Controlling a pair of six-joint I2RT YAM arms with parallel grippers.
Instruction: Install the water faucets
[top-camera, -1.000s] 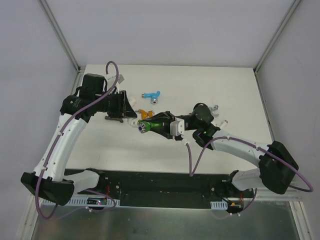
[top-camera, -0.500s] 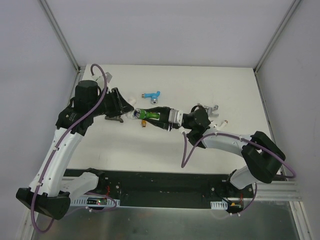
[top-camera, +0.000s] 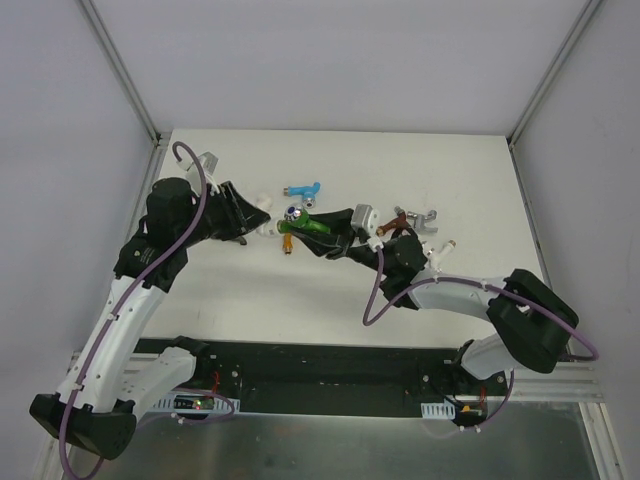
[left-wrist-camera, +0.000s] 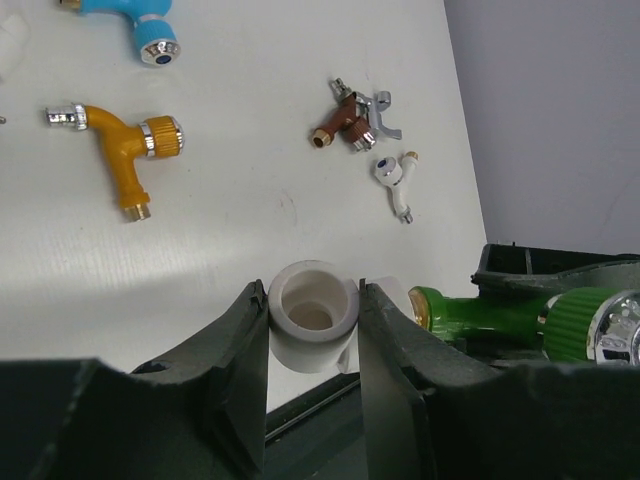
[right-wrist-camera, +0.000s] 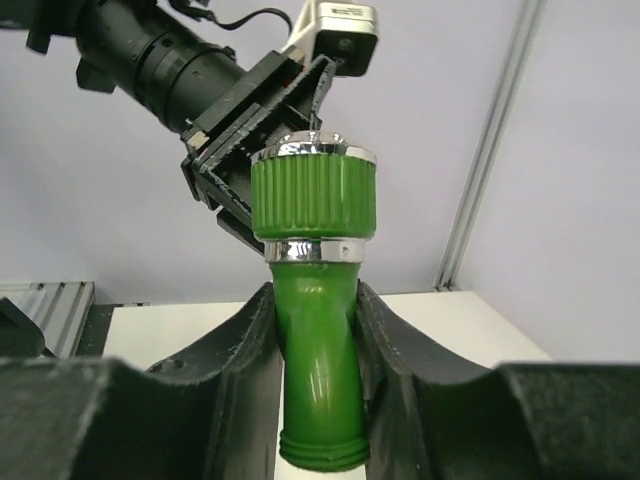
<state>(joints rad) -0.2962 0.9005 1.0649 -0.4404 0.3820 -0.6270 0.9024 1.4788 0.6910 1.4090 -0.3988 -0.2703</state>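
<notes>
My right gripper (top-camera: 322, 232) is shut on the green faucet (top-camera: 303, 224) and holds it above the table; in the right wrist view the faucet (right-wrist-camera: 315, 340) stands between the fingers, knob up. My left gripper (top-camera: 258, 222) is shut on a white pipe fitting (left-wrist-camera: 313, 318), open end facing the camera. The green faucet's threaded end (left-wrist-camera: 470, 310) lies just right of the fitting, apart from it. On the table lie the blue faucet (top-camera: 302, 190), orange faucet (left-wrist-camera: 125, 140), reddish-brown faucet (left-wrist-camera: 343, 122), silver faucet (left-wrist-camera: 381, 110) and white faucet (left-wrist-camera: 394, 181). The dark grey faucet is mostly hidden under the left gripper.
The left wrist and its camera (right-wrist-camera: 240, 110) loom just behind the green faucet's knob in the right wrist view. Another white fitting (left-wrist-camera: 8, 45) shows at the left edge. White walls and metal frame posts (top-camera: 120, 70) bound the table.
My right gripper has carried the green faucet forward and turned it, bringing its threaded end next to the white fitting. My left arm has shifted, still holding the fitting.
</notes>
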